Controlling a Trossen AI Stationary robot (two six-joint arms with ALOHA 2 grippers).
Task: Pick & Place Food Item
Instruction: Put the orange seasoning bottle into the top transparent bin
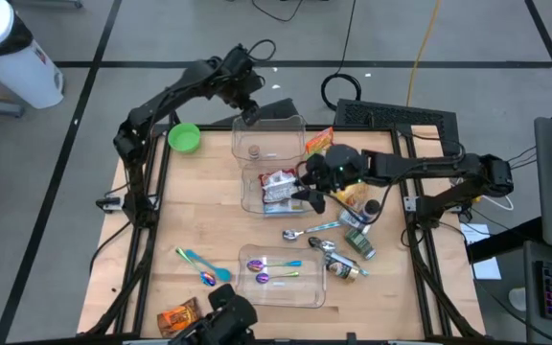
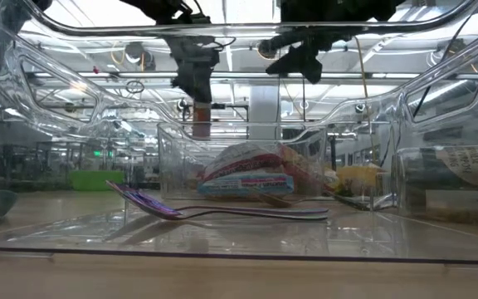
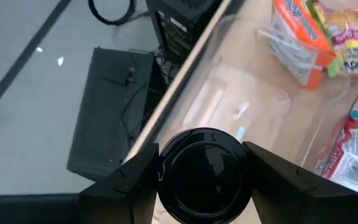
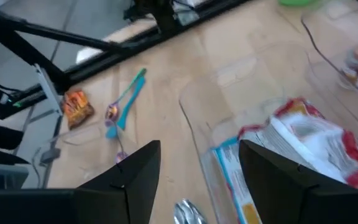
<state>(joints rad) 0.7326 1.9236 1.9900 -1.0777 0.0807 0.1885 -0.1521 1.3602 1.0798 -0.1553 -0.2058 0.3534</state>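
Seeing the middle bin, a clear box near the centre of the wooden table, and placing everything else from it. Finding the task's food packet, red, white and blue, lying flat inside the middle bin, untouched.

Watching the right gripper hanging at the middle bin's right edge, well above the rim and beside the packet, with its claw standing apart and gripping nothing; seeing bare wood and the bin wall through the gap in the right wrist view.

Spotting the left gripper hovering beyond the middle bin, over the far rim of a second clear bin that is touching the middle bin's far side. Noticing a black round thing filling the space in that claw in the left wrist view. Not being able to tell whether that claw is clamping on it or only standing around it.

Noting further:
- a green bowl lying to the far left of the middle bin;
- bright snack bags lying to its far right;
- metal spoons lying just nearer than the middle bin, on its right;
- a clear tray holding purple spoons, lying nearer than the middle bin;
- teal spoons and an orange wrapper lying nearer than the middle bin and to its left.
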